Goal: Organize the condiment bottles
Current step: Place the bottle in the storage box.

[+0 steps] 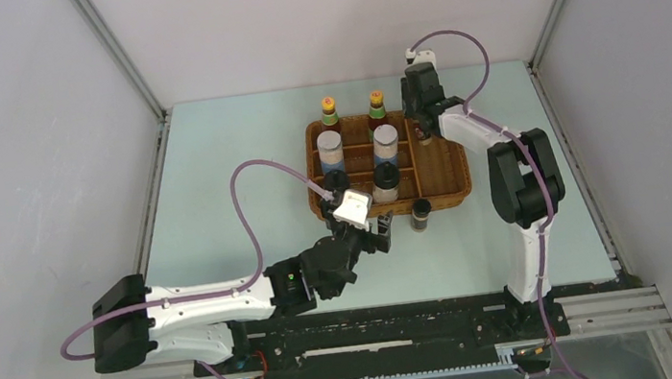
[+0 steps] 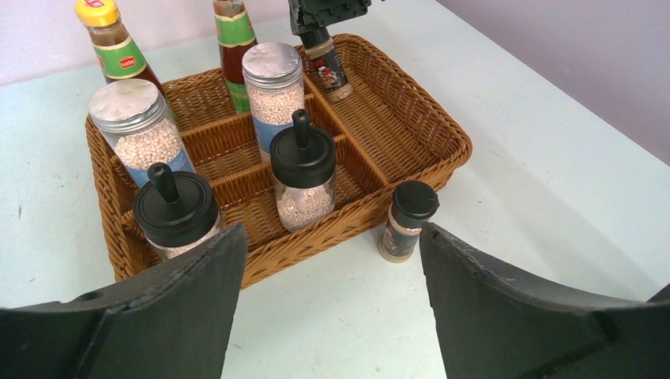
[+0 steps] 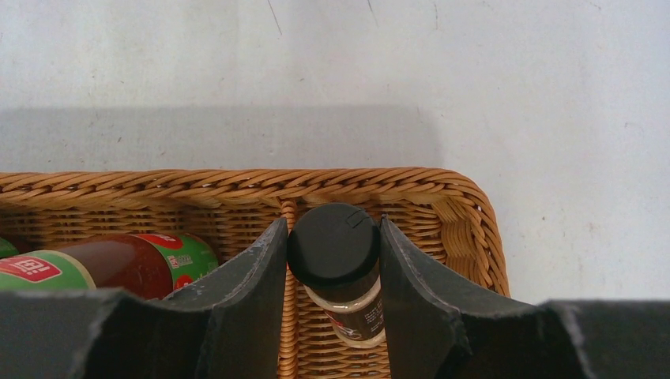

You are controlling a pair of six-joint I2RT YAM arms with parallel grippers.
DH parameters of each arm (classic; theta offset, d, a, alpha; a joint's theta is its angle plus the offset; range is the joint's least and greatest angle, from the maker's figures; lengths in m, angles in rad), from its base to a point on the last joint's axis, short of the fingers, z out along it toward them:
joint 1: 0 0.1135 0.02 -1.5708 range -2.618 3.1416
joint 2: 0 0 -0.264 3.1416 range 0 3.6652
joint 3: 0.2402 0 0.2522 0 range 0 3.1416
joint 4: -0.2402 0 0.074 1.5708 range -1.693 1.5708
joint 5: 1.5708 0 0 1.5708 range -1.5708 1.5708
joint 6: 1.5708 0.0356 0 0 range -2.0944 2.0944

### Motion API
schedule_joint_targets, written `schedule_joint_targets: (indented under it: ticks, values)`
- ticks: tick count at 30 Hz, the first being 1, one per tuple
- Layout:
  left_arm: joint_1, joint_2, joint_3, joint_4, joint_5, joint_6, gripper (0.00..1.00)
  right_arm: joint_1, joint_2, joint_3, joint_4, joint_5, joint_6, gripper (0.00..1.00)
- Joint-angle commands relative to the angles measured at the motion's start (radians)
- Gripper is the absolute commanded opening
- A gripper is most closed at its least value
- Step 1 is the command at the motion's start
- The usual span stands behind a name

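My right gripper clamped on small dark bottle, centre frame, just beside basket divider. Left gripper wide open, empty. Risk: base catches divider on lowering, bottle topples.

A robotics lab cell: plain grey walls on aluminium framing box in a pale desk. At 6 o'clock a rail carries the left arm and right arm, both trailing purple cables.

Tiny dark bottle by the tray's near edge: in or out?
Out: tiny dark bottle stands upright on the table, just outside the wicker tray wall.
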Motion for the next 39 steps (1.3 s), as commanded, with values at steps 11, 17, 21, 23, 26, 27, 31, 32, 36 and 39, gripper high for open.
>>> schedule_joint_targets:
  ticks: [11, 17, 21, 23, 26, 27, 31, 32, 36, 39]
  values:
    - [-0.004, 0.003, 0.068, 0.014, 0.005, -0.027, 0.84, 0.007, -0.068, -0.011, 0.032, 0.016, 0.028, 0.19]
    - [-0.004, 0.004, 0.068, 0.014, 0.005, -0.028, 0.84, 0.008, -0.075, -0.019, 0.034, 0.017, 0.033, 0.19]
    - [-0.005, 0.005, 0.069, 0.014, 0.007, -0.029, 0.84, 0.009, -0.080, -0.022, 0.034, 0.017, 0.031, 0.20]
    - [-0.005, 0.005, 0.069, 0.014, 0.007, -0.030, 0.84, 0.008, -0.083, -0.023, 0.033, 0.019, 0.033, 0.21]
    - [-0.007, 0.006, 0.069, 0.013, 0.005, -0.032, 0.84, 0.008, -0.089, -0.028, 0.034, 0.020, 0.034, 0.20]
    - [-0.007, 0.006, 0.069, 0.014, 0.005, -0.032, 0.84, 0.008, -0.090, -0.028, 0.034, 0.019, 0.034, 0.20]
    - [-0.009, 0.009, 0.072, 0.014, 0.006, -0.031, 0.84, 0.009, -0.103, -0.039, 0.039, 0.019, 0.037, 0.20]
    - [-0.010, 0.012, 0.073, 0.014, 0.007, -0.030, 0.84, 0.009, -0.107, -0.043, 0.042, 0.017, 0.039, 0.20]
    - [-0.010, 0.015, 0.078, 0.009, 0.013, -0.030, 0.84, 0.009, -0.118, -0.063, 0.054, 0.019, 0.040, 0.20]
    - [-0.014, 0.015, 0.080, 0.005, 0.014, -0.031, 0.84, 0.009, -0.131, -0.095, 0.086, 0.019, 0.045, 0.20]
